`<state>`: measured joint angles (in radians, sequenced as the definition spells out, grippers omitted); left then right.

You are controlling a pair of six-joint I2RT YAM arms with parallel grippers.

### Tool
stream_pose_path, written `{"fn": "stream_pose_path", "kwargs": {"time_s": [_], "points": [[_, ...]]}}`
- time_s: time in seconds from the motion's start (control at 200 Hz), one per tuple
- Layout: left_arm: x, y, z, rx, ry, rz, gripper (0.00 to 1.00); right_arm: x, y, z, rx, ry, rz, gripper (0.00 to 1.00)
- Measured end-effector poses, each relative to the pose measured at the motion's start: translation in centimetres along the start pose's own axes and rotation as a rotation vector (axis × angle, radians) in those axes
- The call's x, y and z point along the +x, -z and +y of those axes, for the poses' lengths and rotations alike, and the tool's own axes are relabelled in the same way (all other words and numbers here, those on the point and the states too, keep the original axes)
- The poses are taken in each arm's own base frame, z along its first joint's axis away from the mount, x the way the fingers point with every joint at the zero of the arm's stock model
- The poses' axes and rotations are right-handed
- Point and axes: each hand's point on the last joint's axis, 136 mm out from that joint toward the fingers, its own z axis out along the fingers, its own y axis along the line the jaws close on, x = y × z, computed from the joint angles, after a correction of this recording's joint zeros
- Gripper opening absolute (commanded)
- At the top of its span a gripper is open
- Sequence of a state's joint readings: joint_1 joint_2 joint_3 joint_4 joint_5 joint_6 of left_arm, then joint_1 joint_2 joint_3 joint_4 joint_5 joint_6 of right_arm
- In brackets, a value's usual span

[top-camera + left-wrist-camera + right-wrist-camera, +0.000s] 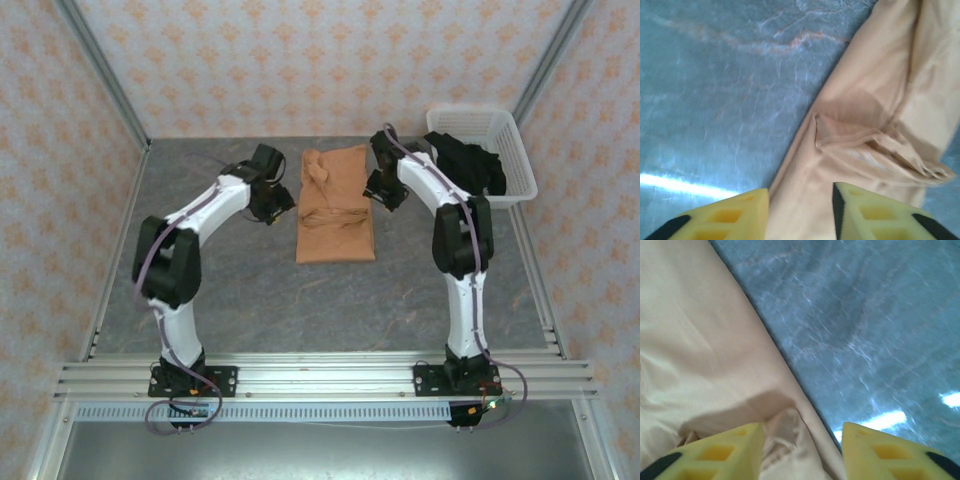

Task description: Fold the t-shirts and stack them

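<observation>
Orange t-shirt (336, 205) lies folded into a long narrow rectangle in the middle of the grey marbled tabletop (250, 290), long side running away from my bases. Its far end is rumpled into a bunched lump and a few creases cross its middle; the near end is flat and square. My left pincer (800, 191) sits at the shirt's left edge, about halfway along. Its yellow fingers (735, 215) are parted to a moderate gap, with cloth showing flat in the gap and nothing pinched. From the left wrist, the shirt edge runs diagonally, with a wrinkled folded flap just beyond the fingertips and bare tabletop to the left. My right pincer (802, 426) sits opposite, at the shirt's right edge. It is also parted to a moderate gap and holds nothing. One finger is over cloth, the other over bare tabletop, and the shirt edge runs into the gap, where a small puckered fold sits. I cannot tell whether either pincer's tips touch the cloth. Black t-shirt (470, 165) is heaped in the white lattice basket (518, 150) at the far right corner, partly draped over the basket's near-left rim, well apart from the orange one. Both arms bend inward toward the orange shirt from either side.
</observation>
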<state>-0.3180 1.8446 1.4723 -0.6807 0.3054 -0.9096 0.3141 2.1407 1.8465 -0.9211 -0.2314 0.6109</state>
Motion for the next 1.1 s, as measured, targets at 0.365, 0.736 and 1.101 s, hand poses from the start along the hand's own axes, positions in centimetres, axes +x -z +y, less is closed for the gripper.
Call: {"fn": "stream_pose_path", "kwargs": {"time_s": [0.365, 0.736, 1.101], "points": [[9.5, -3.3, 3.2, 0.017, 0.071, 0.211, 0.42, 9.5, 1.2, -5.3, -0.107, -0.075, 0.094, 0.49], [11.3, -5.5, 5.3, -0.002, 0.214, 0.249, 0.44, 13.2, -0.7, -6.1, -0.174, -0.097, 0.216, 0.5], [11.1, -6.4, 4.4, -0.029, 0.248, 0.263, 0.33, 13.4, -2.7, -5.6, -0.167, -0.111, 0.253, 0.41]]}}
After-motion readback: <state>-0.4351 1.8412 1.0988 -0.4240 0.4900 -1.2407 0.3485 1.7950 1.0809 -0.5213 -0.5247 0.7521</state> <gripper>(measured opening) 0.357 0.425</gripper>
